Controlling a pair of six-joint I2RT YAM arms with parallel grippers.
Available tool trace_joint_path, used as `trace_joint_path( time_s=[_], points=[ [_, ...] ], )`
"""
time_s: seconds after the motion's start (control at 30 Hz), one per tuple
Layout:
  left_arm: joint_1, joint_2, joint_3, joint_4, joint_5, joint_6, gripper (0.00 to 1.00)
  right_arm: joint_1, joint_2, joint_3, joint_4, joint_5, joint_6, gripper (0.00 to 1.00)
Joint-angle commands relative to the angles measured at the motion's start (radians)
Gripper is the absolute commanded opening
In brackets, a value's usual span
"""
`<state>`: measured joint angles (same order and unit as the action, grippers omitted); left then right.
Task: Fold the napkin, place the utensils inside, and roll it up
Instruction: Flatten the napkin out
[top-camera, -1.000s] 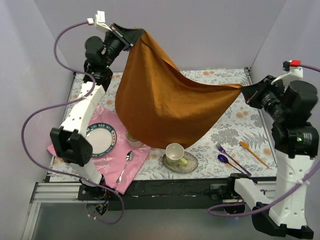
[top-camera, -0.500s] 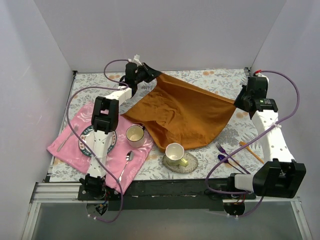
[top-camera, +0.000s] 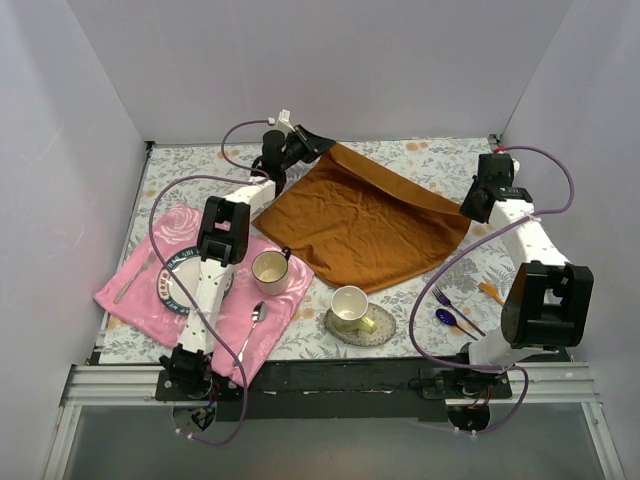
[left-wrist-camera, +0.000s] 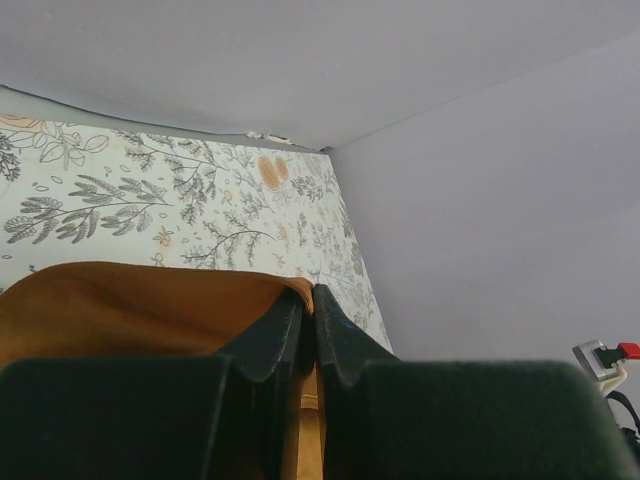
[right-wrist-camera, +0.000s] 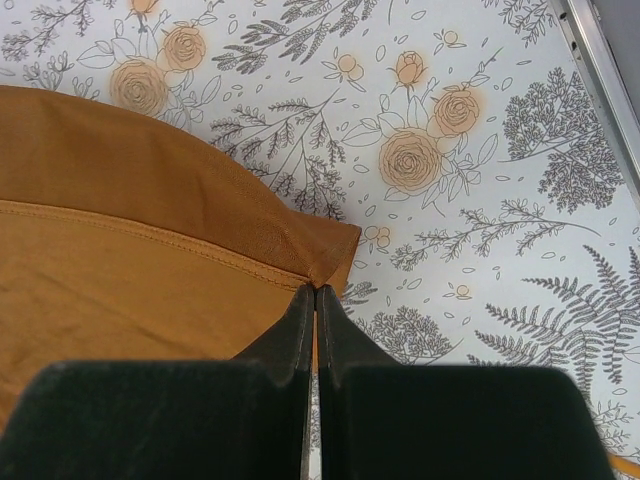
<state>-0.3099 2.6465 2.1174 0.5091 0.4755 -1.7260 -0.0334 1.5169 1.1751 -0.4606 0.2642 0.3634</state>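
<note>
Left claw (left-wrist-camera: 312, 298) and right claw (right-wrist-camera: 315, 293) each clenched on a napkin (top-camera: 365, 225) corner, cloth spread on counter (top-camera: 450, 155).

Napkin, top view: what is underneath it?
The napkin lies spread on the floral tablecloth, which shows beyond its edges. Whatever else might sit beneath is covered; nothing pokes out.

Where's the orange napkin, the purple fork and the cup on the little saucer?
napkin (top-camera: 360, 225): top view, the middle of the spread cloth.
fork (top-camera: 452, 305): top view, its handle just below the tines.
cup (top-camera: 349, 303): top view, the inside of its open mouth.
</note>
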Motion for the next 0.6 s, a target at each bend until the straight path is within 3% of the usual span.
trace_joint_path(
  time_s=[0.0,0.3,0.43,0.53,0.57],
  points=[
    [-0.004,0.052,0.076,0.052,-0.014,-0.009,0.06,-0.011,0.034,-0.005,0.079,0.062,0.015,0.01],
    [-0.037,0.171,0.121,0.172,-0.158,-0.032,0.11,-0.054,0.153,-0.012,0.229,0.170,0.025,0.01],
    [-0.061,0.271,0.303,0.131,-0.233,-0.033,0.11,-0.066,0.282,0.055,0.264,0.230,0.005,0.01],
    [-0.074,0.276,0.303,0.138,-0.264,-0.055,0.11,-0.069,0.408,0.205,0.138,0.280,0.003,0.32],
    [-0.081,0.267,0.261,0.149,-0.268,-0.064,0.11,-0.069,0.449,0.240,0.104,0.285,-0.015,0.46]
  ],
)
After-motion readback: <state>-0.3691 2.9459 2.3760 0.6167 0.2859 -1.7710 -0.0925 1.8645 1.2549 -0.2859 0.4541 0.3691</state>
